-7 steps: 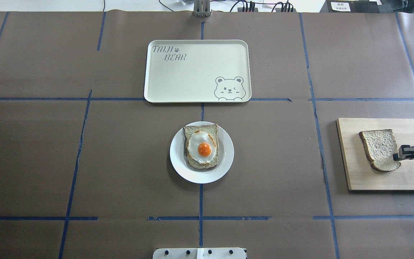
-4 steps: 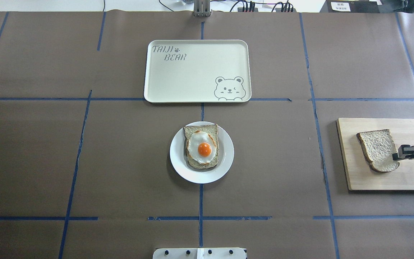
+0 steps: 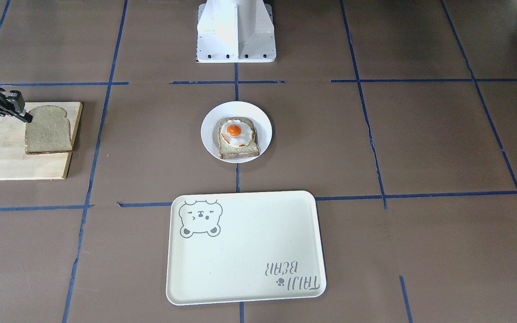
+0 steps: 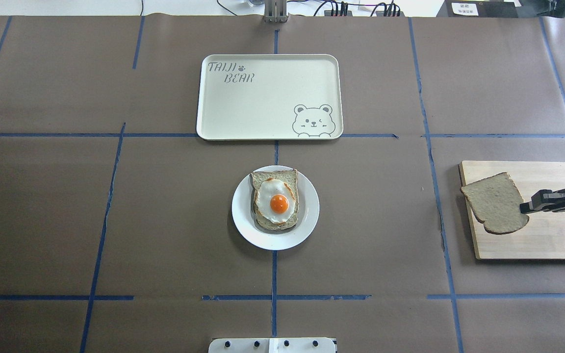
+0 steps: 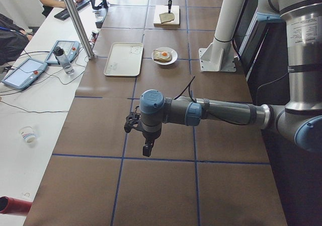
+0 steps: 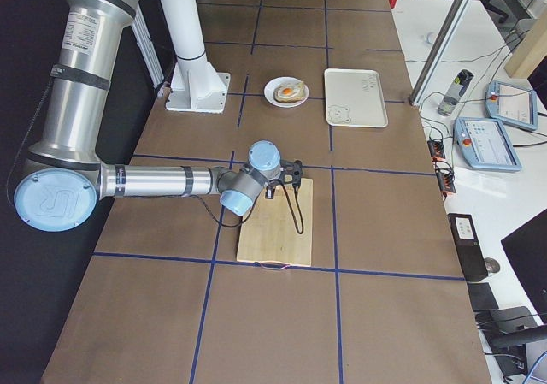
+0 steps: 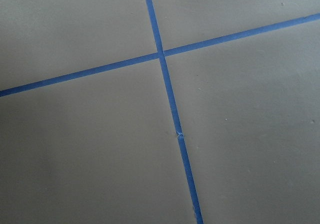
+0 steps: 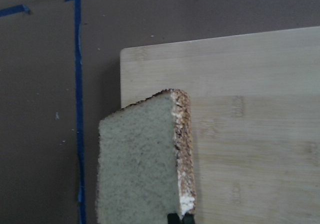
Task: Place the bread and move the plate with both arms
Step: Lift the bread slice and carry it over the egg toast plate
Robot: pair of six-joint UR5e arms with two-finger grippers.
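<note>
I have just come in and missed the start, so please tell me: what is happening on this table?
The right gripper has its fingers closed on one edge of the plain bread and holds it tilted, apparently just above the wooden board. The plate, with an egg toast on it, sits untouched in the middle of the table, and the bear tray lies beyond it. The left arm hangs over a bare part of the table, far from everything.
</note>
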